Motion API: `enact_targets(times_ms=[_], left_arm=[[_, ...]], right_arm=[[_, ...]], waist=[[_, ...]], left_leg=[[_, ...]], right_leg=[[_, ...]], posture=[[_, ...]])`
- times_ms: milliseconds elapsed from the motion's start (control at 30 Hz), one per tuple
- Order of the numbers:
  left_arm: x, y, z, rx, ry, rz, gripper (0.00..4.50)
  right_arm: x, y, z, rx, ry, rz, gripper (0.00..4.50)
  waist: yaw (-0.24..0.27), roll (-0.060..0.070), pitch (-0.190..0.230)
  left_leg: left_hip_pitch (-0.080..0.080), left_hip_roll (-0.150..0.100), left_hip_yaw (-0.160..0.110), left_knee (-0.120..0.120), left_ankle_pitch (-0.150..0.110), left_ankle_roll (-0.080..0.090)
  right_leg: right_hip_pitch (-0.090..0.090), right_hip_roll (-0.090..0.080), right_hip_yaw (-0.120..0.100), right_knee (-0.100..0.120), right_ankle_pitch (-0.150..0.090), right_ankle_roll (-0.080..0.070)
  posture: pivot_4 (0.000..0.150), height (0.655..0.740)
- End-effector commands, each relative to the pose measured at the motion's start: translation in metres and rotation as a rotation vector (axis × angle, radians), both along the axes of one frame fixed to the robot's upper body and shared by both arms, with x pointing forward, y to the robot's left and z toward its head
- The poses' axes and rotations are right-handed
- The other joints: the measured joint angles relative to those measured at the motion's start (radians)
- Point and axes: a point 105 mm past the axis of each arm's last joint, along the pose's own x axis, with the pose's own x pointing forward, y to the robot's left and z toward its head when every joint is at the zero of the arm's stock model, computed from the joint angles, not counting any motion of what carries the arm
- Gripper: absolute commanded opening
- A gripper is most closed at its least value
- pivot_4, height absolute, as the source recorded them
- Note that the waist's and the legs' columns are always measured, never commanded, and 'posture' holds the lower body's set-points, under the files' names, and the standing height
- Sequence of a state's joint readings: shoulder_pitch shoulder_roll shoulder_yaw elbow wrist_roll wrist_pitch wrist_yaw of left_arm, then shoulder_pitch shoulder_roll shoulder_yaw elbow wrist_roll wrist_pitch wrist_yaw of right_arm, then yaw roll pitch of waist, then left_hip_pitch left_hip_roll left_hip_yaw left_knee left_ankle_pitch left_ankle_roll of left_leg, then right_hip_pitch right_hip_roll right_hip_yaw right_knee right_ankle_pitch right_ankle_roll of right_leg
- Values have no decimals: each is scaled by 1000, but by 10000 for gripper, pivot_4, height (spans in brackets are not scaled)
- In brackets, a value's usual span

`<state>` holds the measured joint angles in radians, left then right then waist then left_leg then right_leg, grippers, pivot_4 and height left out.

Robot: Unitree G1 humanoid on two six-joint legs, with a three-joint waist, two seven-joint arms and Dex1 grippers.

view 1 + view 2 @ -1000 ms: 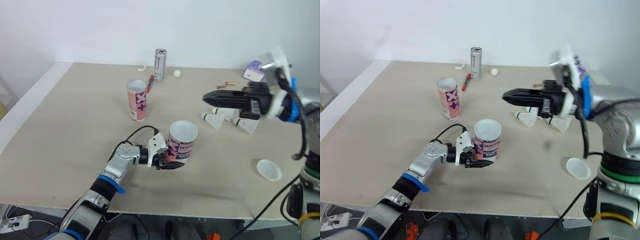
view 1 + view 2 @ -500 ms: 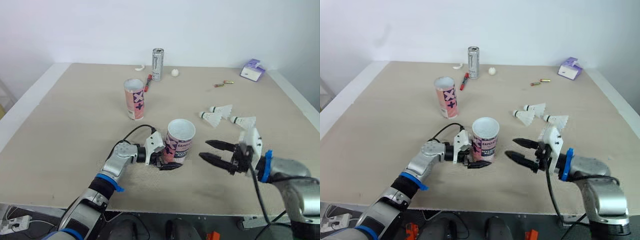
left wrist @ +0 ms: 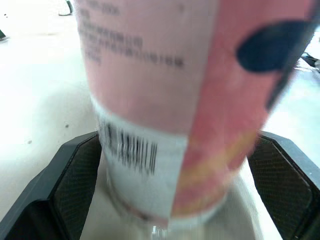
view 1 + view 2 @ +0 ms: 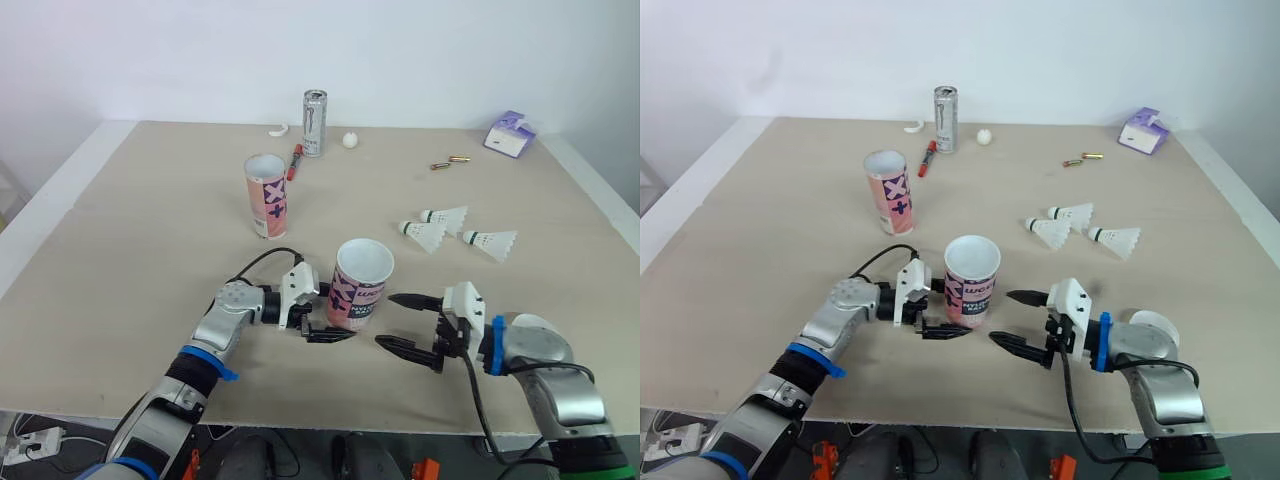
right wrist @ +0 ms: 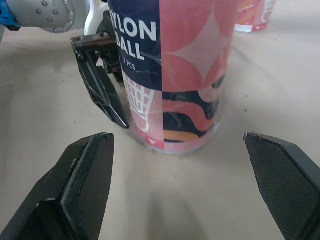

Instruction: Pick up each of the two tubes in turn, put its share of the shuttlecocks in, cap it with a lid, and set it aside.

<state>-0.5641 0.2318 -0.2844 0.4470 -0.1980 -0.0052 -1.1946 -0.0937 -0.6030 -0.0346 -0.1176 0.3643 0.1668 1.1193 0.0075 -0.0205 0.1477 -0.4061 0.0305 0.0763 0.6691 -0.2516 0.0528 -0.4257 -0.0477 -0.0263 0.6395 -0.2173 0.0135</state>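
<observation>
On the table, the near tube stands upright at front centre, long axis vertical. The left gripper, at its 9 o'clock, clamps the base. The right gripper, at 3 o'clock, is spread and not touching. Three shuttlecocks lie at 2 o'clock.

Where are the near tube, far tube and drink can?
near tube (image 4: 357, 298), left eye view, middle of its printed side.
far tube (image 4: 270, 205), left eye view, middle of its side.
drink can (image 4: 315, 125), left eye view, middle of its body.
</observation>
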Motion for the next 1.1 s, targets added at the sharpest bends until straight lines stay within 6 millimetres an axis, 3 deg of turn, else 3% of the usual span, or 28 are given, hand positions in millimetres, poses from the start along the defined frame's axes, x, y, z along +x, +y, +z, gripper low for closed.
enact_targets(times_ms=[33, 600, 1100], left_arm=[[0, 15, 9, 7, -45, -14, 45000], [-11, 45, 23, 9, -38, -29, 45000], [-21, 44, 31, -57, -26, -41, 45000]], right_arm=[[5, 9, 4, 8, -37, 23, 44511], [17, 37, -4, 27, -72, 81, 44511], [25, 63, -6, 74, -100, 93, 44511]], waist=[[0, 0, 1], [1, -1, 4], [0, -1, 4]], left_leg=[[0, 0, 0, 0, 0, 0], [-2, -2, 0, 1, -4, -4], [-1, -2, 0, 2, -4, -4]], right_leg=[[0, 0, 0, 0, 0, 0], [0, -1, 1, 0, 1, 3], [0, -1, 2, 3, 1, 2]], posture=[[1500, 7400], [1500, 7400], [1500, 7400]])
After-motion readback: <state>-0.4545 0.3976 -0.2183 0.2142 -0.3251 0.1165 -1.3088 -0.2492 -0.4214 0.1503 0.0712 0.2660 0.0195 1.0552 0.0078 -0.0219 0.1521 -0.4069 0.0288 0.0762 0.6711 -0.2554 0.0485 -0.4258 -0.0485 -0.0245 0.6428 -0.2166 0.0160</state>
